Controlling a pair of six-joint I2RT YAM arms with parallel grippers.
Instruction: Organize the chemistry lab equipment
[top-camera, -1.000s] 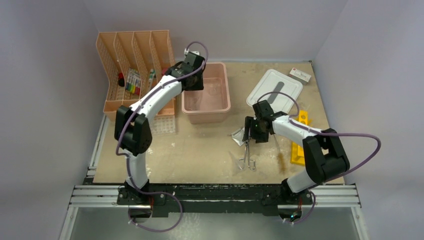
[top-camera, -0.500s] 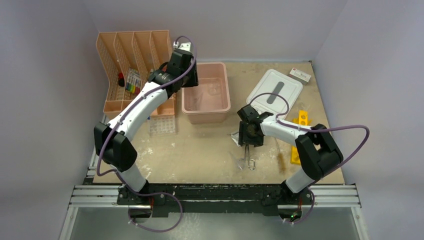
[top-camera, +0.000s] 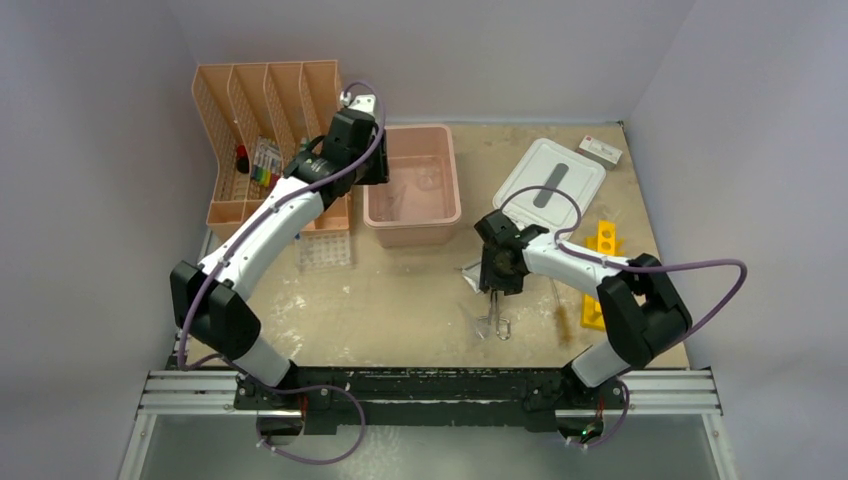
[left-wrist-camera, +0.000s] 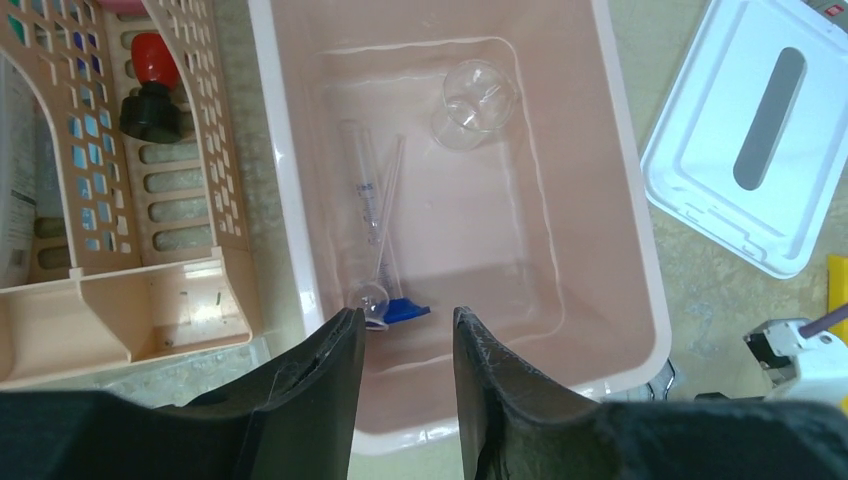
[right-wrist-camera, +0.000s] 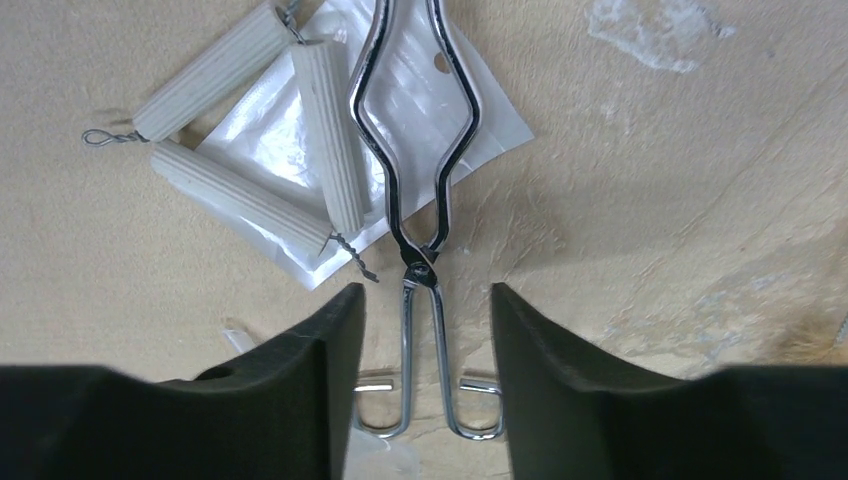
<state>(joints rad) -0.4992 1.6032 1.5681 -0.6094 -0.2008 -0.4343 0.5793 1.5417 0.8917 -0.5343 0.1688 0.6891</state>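
My left gripper (left-wrist-camera: 408, 315) is open and empty, high over the left edge of the pink bin (left-wrist-camera: 640, 300). In the bin lie a clear blue-capped tube (left-wrist-camera: 362, 185), a thin clear rod (left-wrist-camera: 393, 205) and a small clear beaker (left-wrist-camera: 472, 100). My right gripper (right-wrist-camera: 427, 290) is open and hangs over the handles of the metal forceps (right-wrist-camera: 420, 268), which lie flat on the table. The forceps' tips rest on a small clear bag (right-wrist-camera: 490, 120) with three white ribbed cylinders (right-wrist-camera: 330, 135). In the top view the left gripper (top-camera: 365, 150) is at the bin's left edge and the right gripper (top-camera: 497, 268) is mid-table.
A peach slotted organizer (top-camera: 250, 100) stands at the back left, with a clear multi-hole tube tray (top-camera: 325, 250) in front of it. The white lid (top-camera: 550, 180) lies at the back right. The yellow holed rack (top-camera: 596, 305) lies under the right arm. A small white box (top-camera: 600, 150) sits far right.
My left gripper has risen higher over the bin's left edge. My right gripper has shifted slightly toward the near edge over the forceps. Neither holds anything.
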